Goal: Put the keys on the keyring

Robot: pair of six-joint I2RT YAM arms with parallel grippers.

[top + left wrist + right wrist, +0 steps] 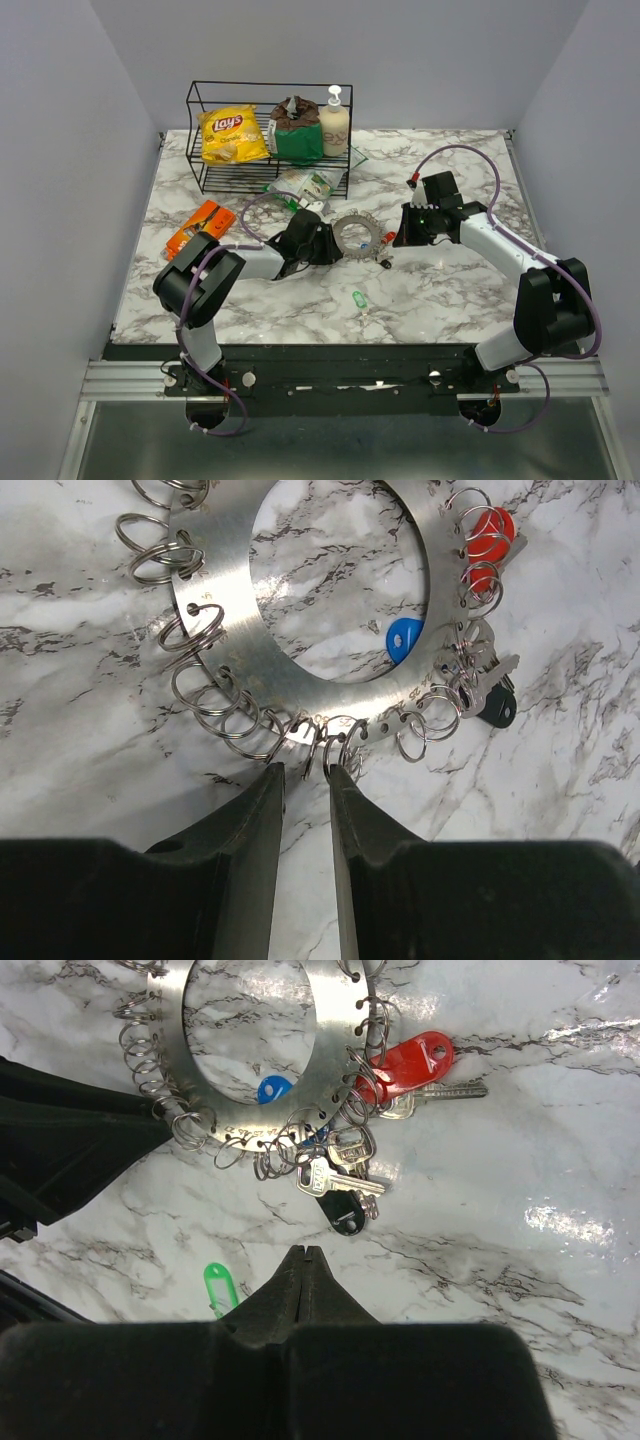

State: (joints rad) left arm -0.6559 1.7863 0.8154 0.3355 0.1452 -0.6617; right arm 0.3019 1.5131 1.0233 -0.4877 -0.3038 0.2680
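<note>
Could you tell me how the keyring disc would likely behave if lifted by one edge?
The keyring looks like flat steel plate, so probably stiff and rather heavy. Its loose split rings and keys would likely dangle and swing.

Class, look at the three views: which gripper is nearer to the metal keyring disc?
Left. The left gripper is at the rim of the keyring, right at its split rings. The right gripper, shut, sits apart, beyond the hanging keys.
</note>
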